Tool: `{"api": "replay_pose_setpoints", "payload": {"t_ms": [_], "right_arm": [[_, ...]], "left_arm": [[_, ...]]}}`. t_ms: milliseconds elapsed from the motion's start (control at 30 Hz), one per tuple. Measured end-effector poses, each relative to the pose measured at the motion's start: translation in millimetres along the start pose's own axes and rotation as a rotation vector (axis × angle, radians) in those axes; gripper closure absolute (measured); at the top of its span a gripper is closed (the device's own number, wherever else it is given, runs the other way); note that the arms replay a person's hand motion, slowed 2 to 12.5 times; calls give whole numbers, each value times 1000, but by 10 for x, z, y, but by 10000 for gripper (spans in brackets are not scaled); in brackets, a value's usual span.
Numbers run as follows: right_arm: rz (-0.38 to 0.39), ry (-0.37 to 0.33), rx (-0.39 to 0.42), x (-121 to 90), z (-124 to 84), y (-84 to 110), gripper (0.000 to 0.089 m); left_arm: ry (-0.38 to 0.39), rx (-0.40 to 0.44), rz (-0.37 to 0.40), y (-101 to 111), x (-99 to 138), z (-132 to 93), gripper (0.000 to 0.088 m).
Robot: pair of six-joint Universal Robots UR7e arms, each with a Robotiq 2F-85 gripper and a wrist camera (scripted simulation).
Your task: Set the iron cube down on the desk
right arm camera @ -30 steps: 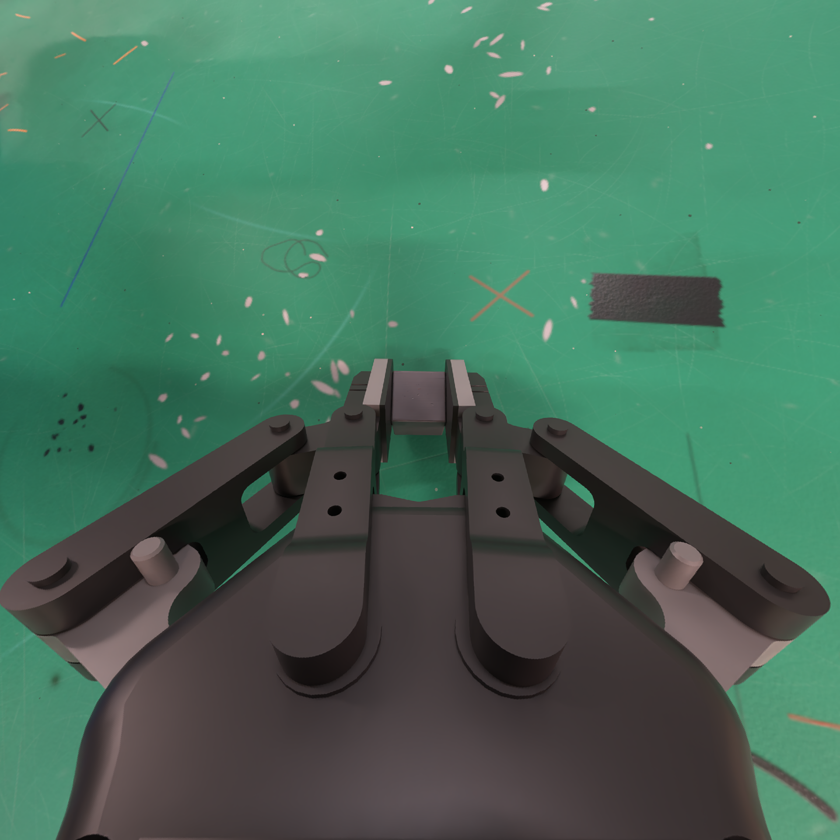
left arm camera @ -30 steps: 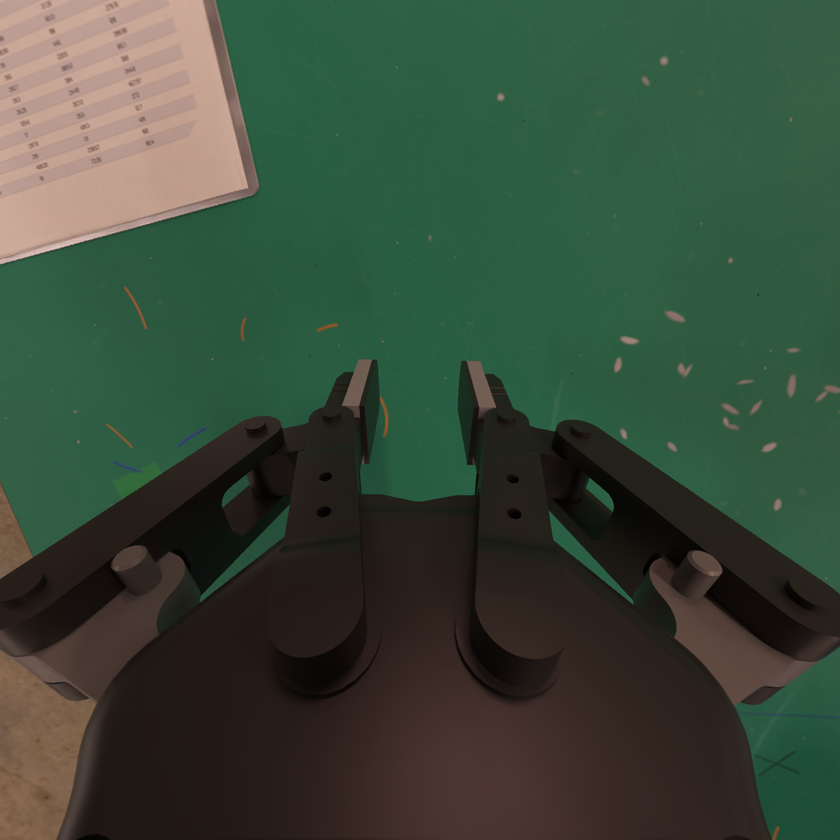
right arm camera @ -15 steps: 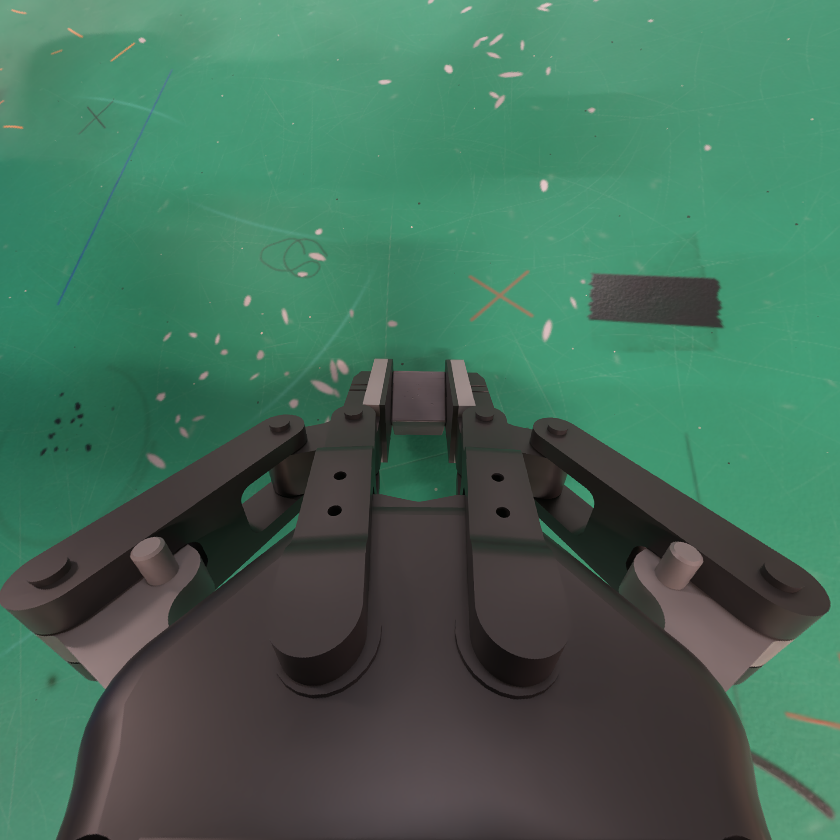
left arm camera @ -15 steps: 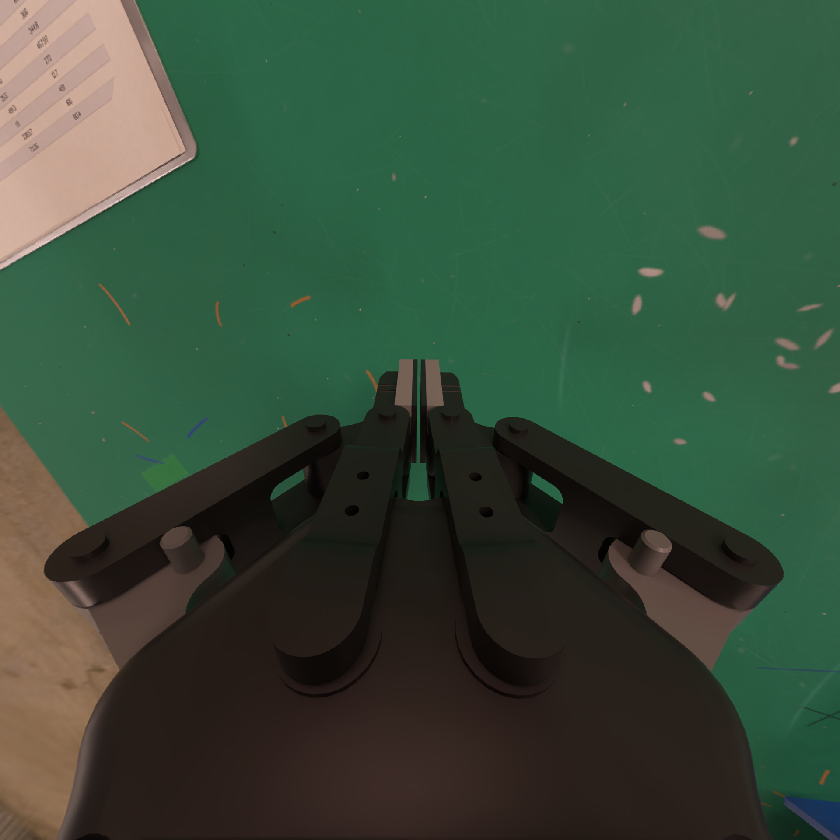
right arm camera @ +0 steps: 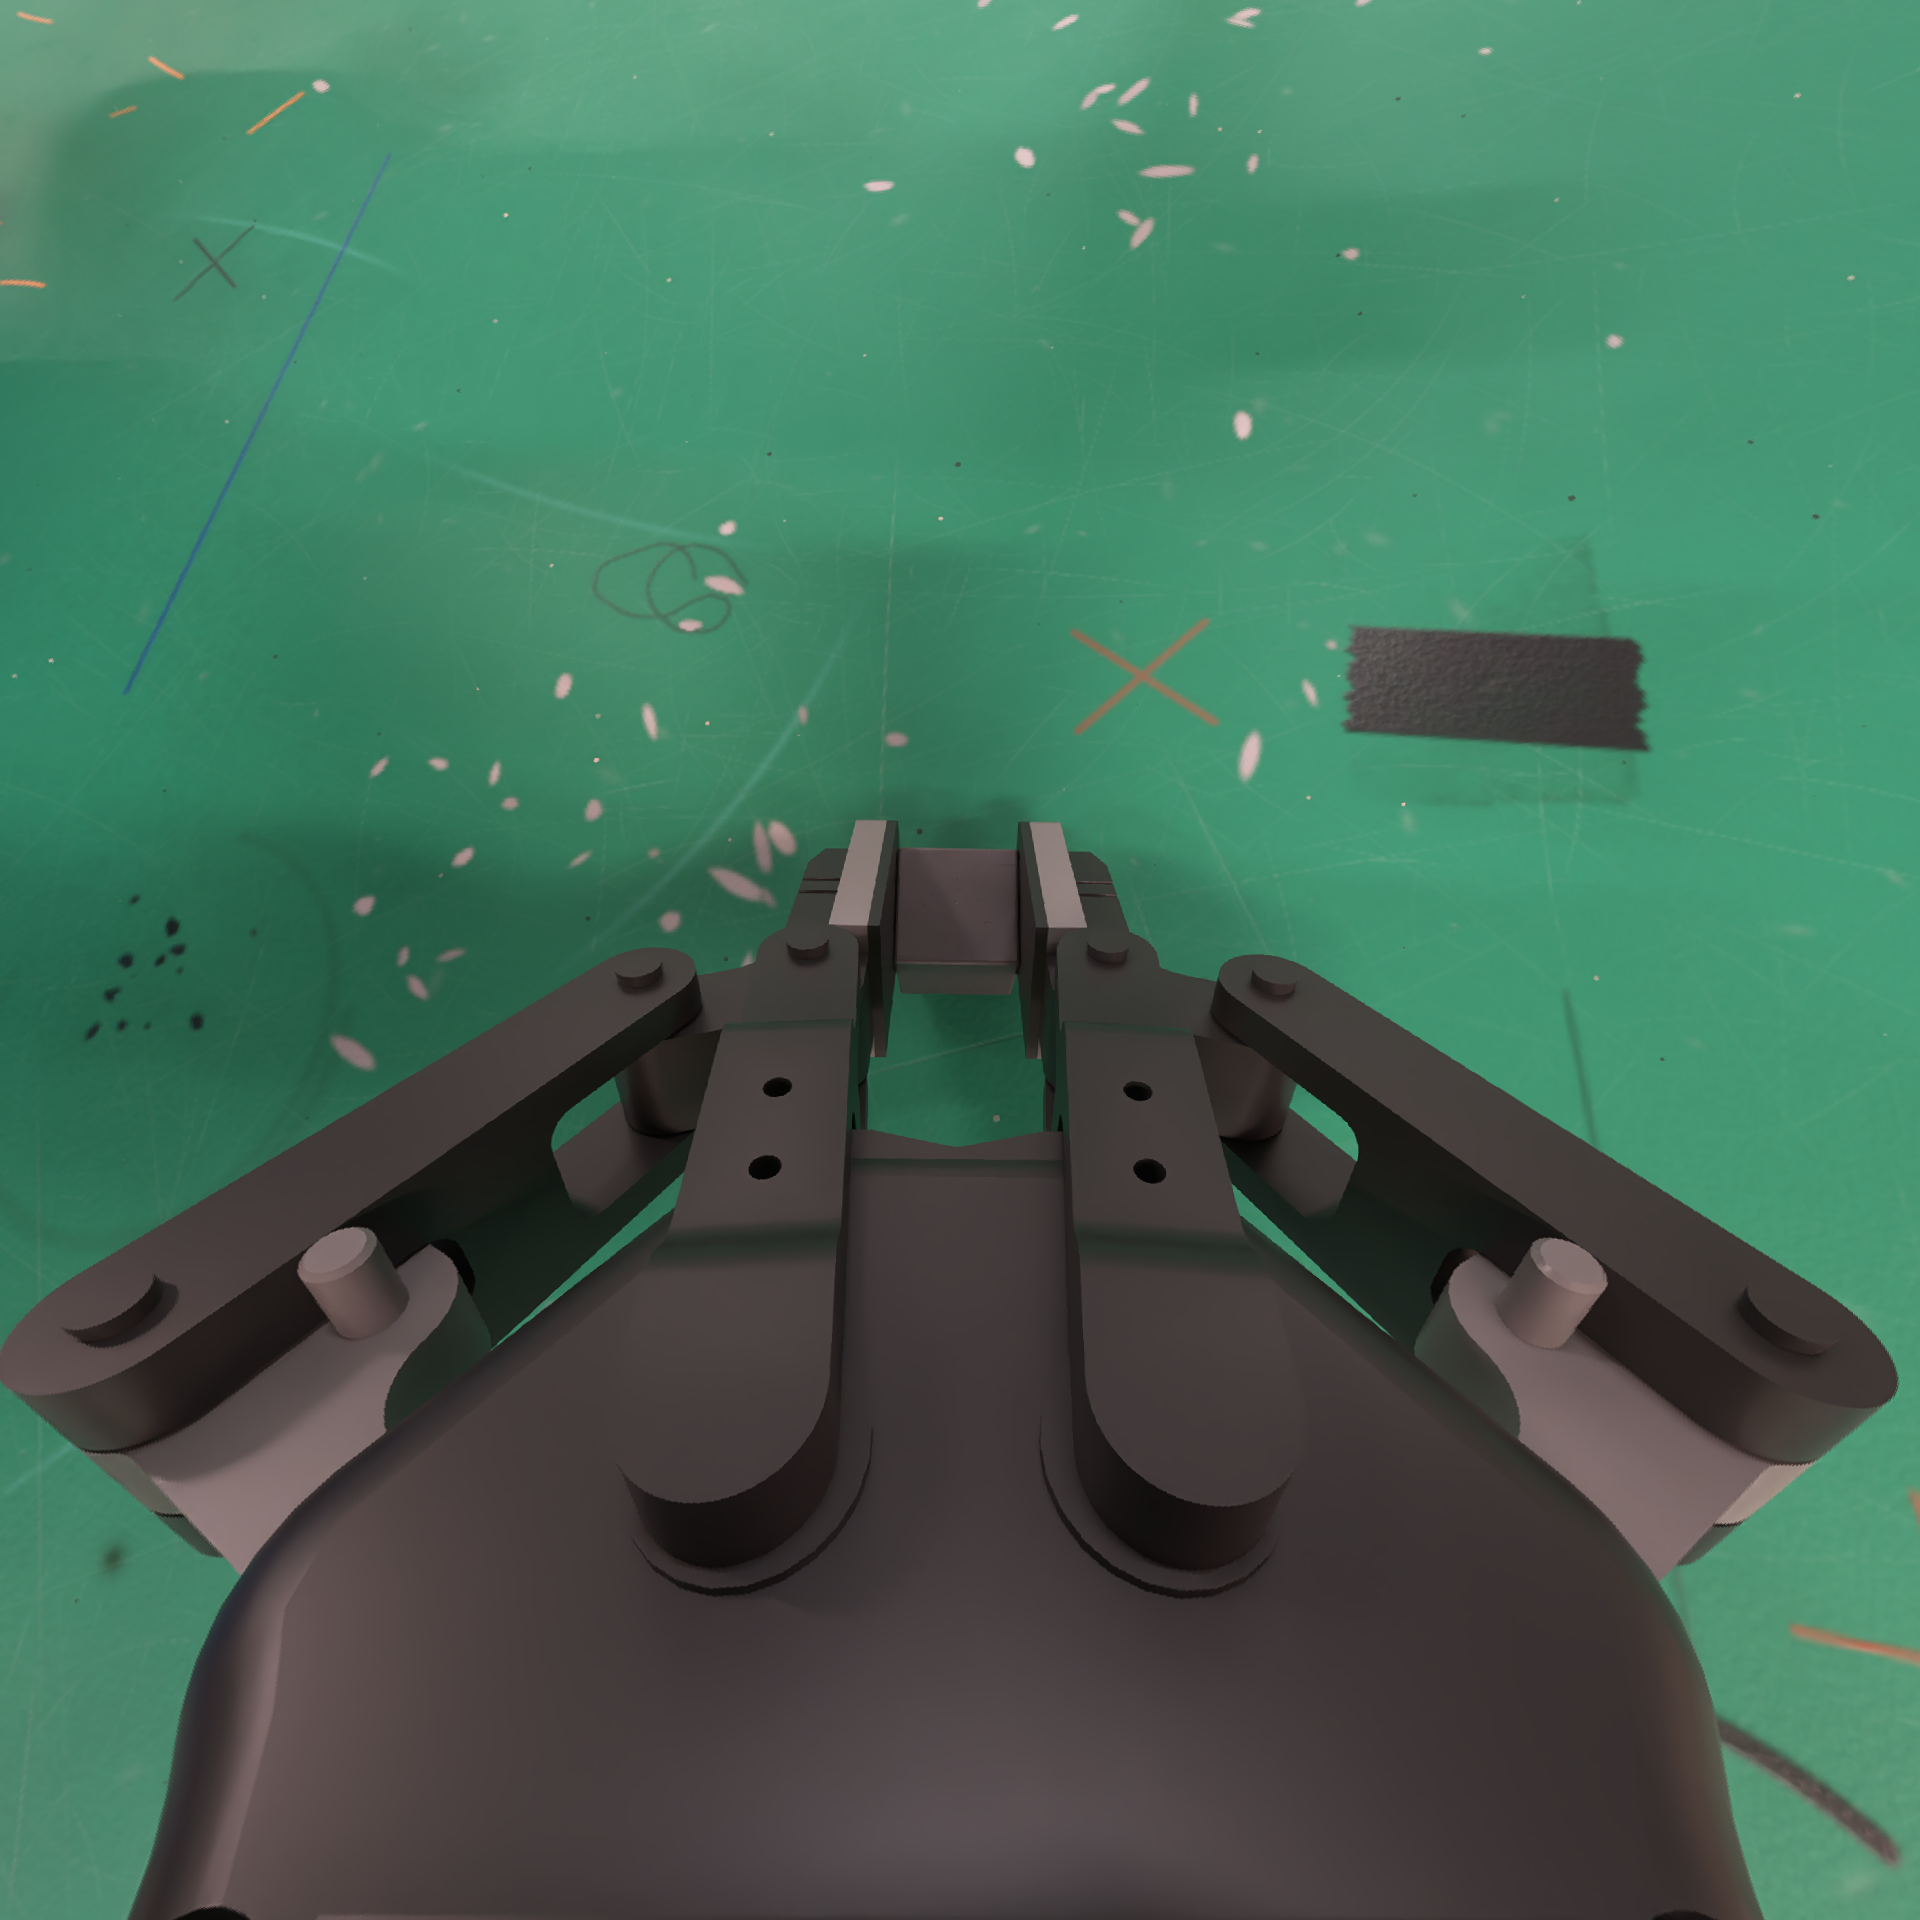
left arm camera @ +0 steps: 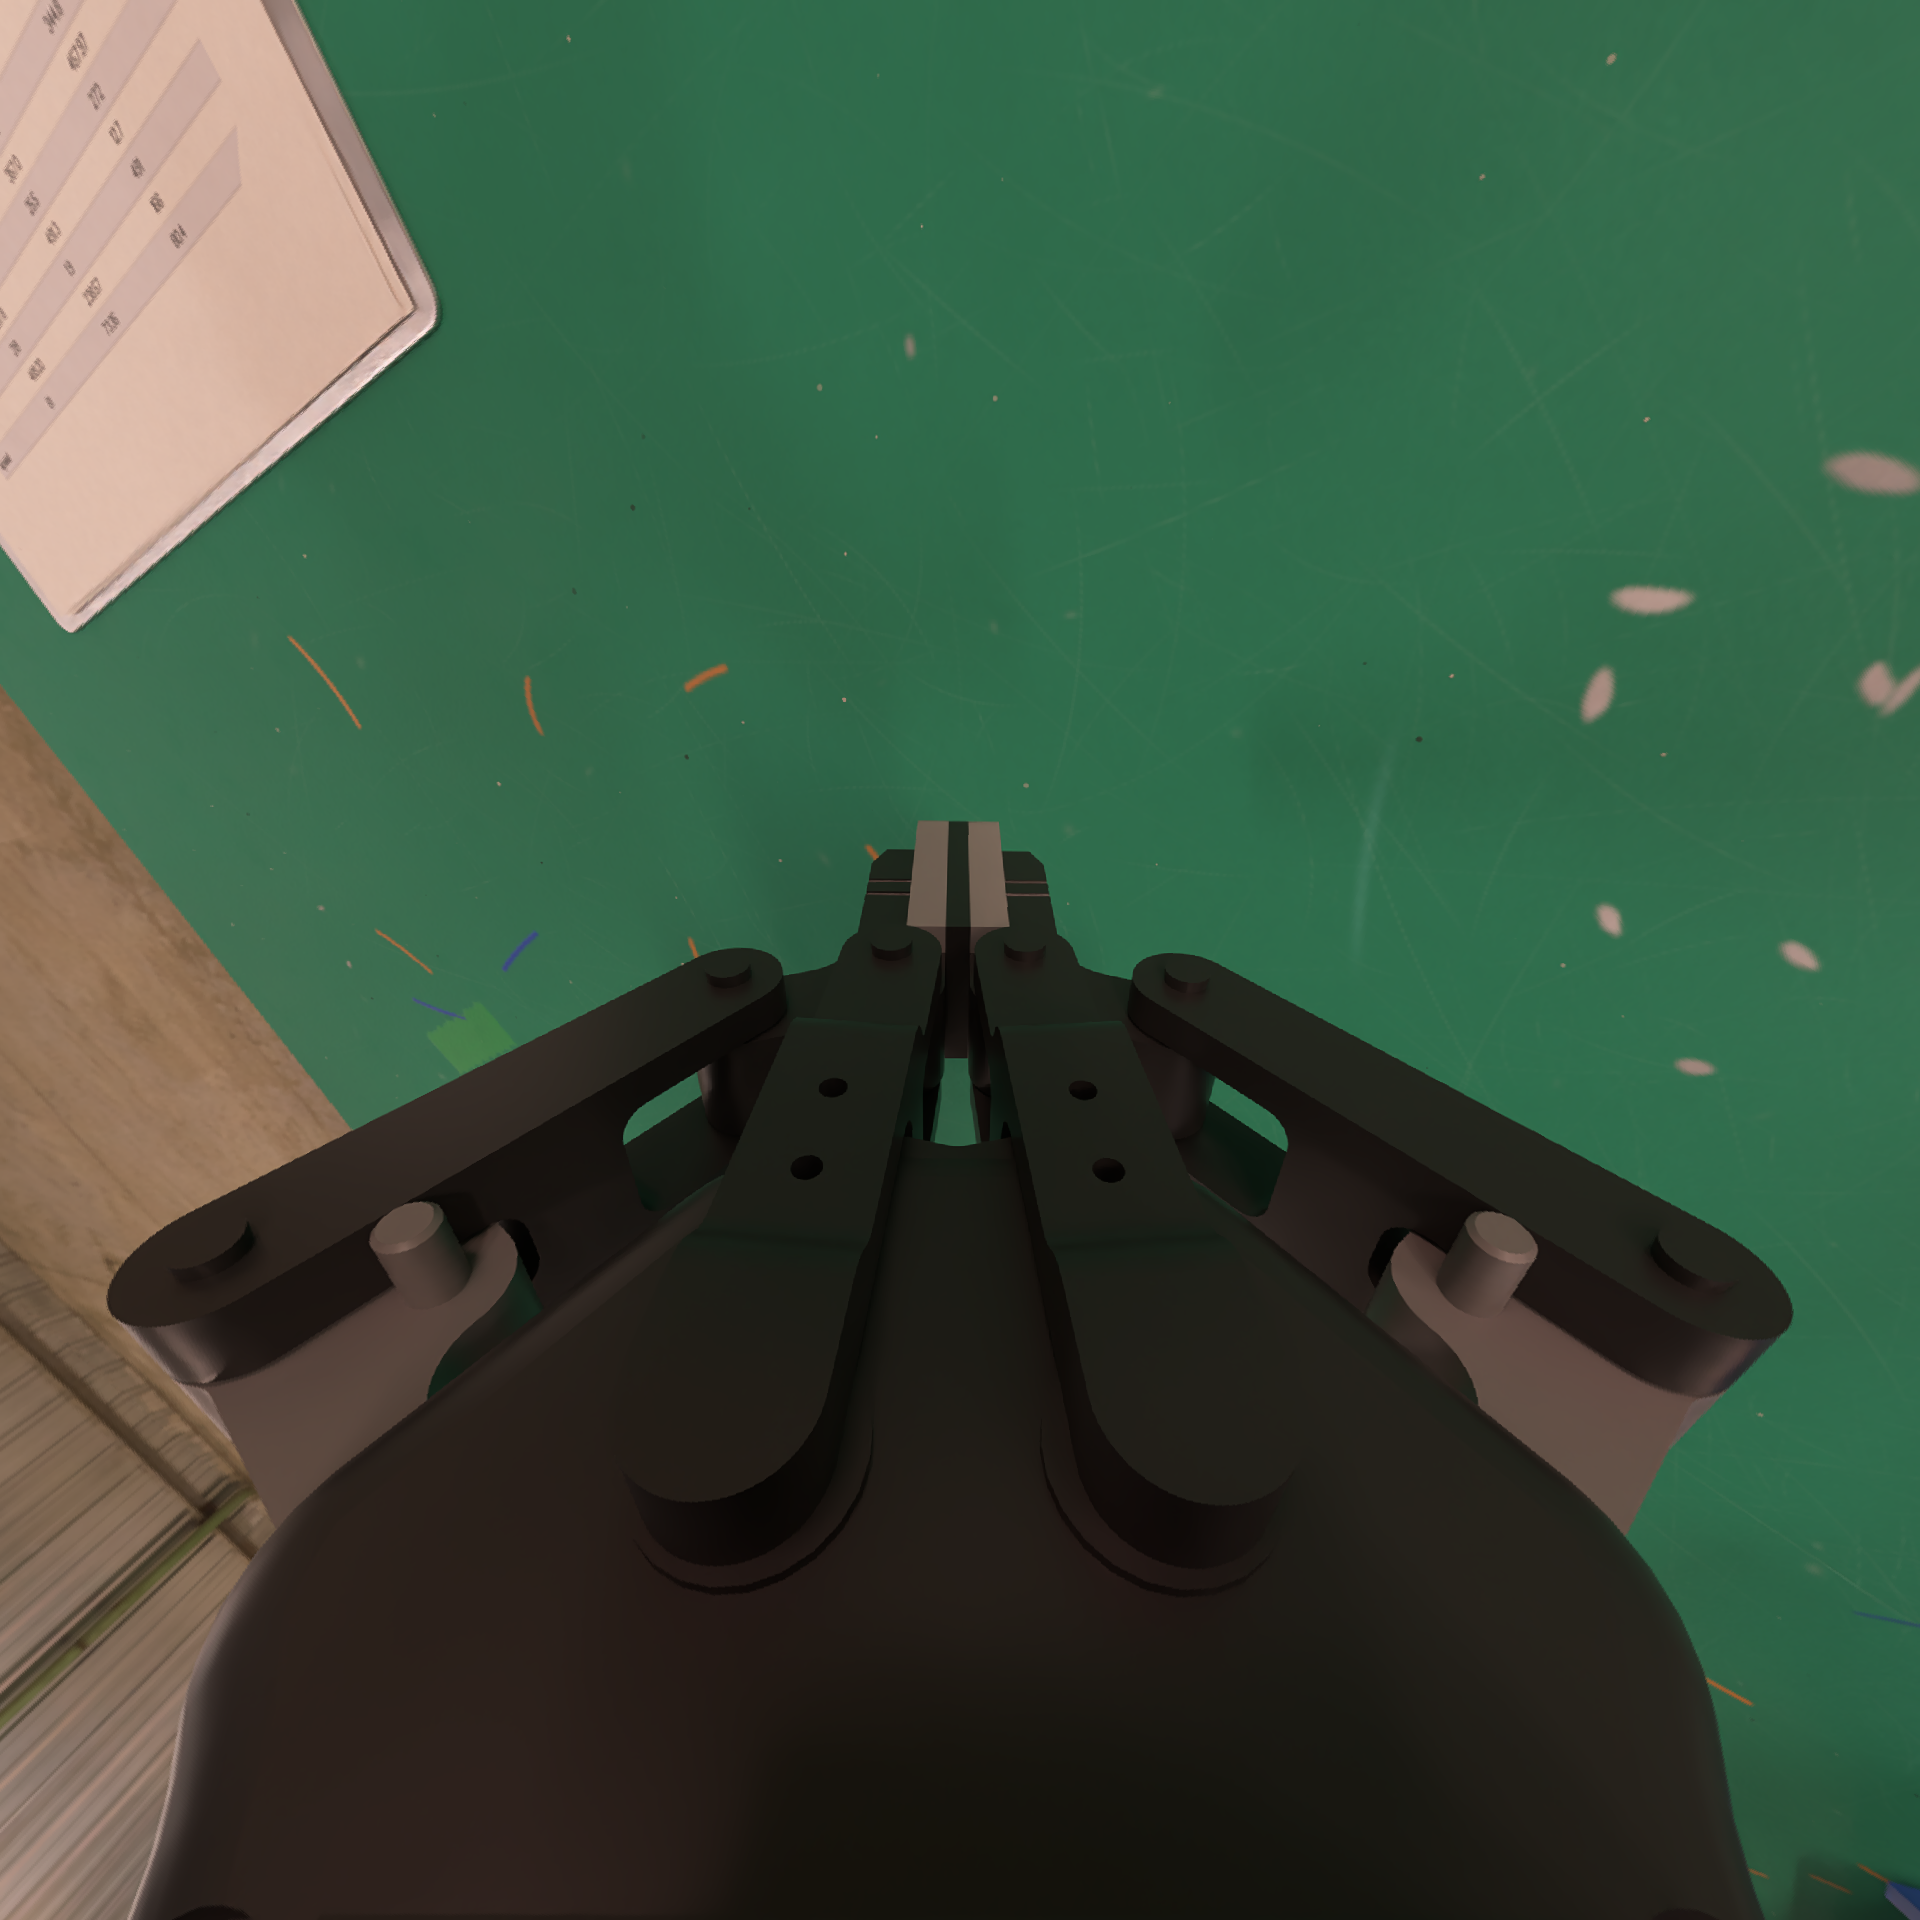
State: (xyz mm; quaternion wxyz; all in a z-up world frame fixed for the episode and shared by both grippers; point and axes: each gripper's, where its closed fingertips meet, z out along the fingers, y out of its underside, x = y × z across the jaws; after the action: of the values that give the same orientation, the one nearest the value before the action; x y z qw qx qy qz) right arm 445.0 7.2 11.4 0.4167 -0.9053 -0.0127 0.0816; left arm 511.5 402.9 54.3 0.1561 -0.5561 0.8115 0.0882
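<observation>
In the right wrist view my right gripper (right arm camera: pixel 957 868) is shut on a small dark grey iron cube (right arm camera: pixel 956 914), held between the two light pads above the green desk mat (right arm camera: pixel 935 416). The cube's underside and its gap to the mat are hidden. In the left wrist view my left gripper (left arm camera: pixel 957 868) is shut with nothing between its pads, hovering over the green mat (left arm camera: pixel 1143 416).
A sheet of paper on a grey clipboard (left arm camera: pixel 187 291) lies at the far left. The mat's edge and bare wooden desk (left arm camera: pixel 104 987) are at the left. A black tape strip (right arm camera: pixel 1496 688), an orange cross mark (right arm camera: pixel 1143 675) and scattered pale flecks lie on the mat.
My left gripper has closed from open to shut, empty, and has shifted so the clipboard and the mat's edge sit differently in view. The right gripper still holds the cube, almost unmoved.
</observation>
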Motion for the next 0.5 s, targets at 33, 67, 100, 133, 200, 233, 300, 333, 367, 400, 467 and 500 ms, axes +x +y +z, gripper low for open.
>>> {"api": "replay_pose_setpoints", "payload": {"t_ms": [33, 67, 100, 133, 200, 233, 300, 333, 367, 400, 467, 500], "right_arm": [[-1, 0, 0, 0, 0, 0, 693], [-1, 1, 0, 0, 0, 0, 693], [-2, 1, 0, 0, 0, 1, 693], [-2, 2, 0, 0, 0, 1, 693], [-3, 2, 0, 0, 1, 1, 693], [-3, 2, 0, 0, 1, 1, 693], [-2, 2, 0, -1, 1, 0, 693], [-2, 1, 0, -1, 1, 0, 693], [-1, 1, 0, -1, 1, 0, 693], [-1, 1, 0, -1, 1, 0, 693], [0, 0, 0, -1, 1, 0, 693], [0, 0, 0, 0, 1, 0, 693]], "left_arm": [[-6, -5, 1, -3, -1, 9, 882], [-13, -11, 2, -5, -2, 17, 882], [-21, -16, 2, -6, -6, 25, 882], [-31, -23, 3, -6, -14, 33, 882], [-54, -36, 4, -5, -32, 48, 882], [-65, -42, 5, -4, -43, 55, 882], [-88, -55, 6, -3, -65, 71, 882], [-98, -61, 7, -2, -74, 79, 882], [-106, -68, 8, 0, -81, 89, 882], [-114, -75, 9, 1, -87, 98, 882], [-126, -89, 10, 6, -95, 119, 882], [-130, -96, 11, 9, -97, 130, 882]]}}
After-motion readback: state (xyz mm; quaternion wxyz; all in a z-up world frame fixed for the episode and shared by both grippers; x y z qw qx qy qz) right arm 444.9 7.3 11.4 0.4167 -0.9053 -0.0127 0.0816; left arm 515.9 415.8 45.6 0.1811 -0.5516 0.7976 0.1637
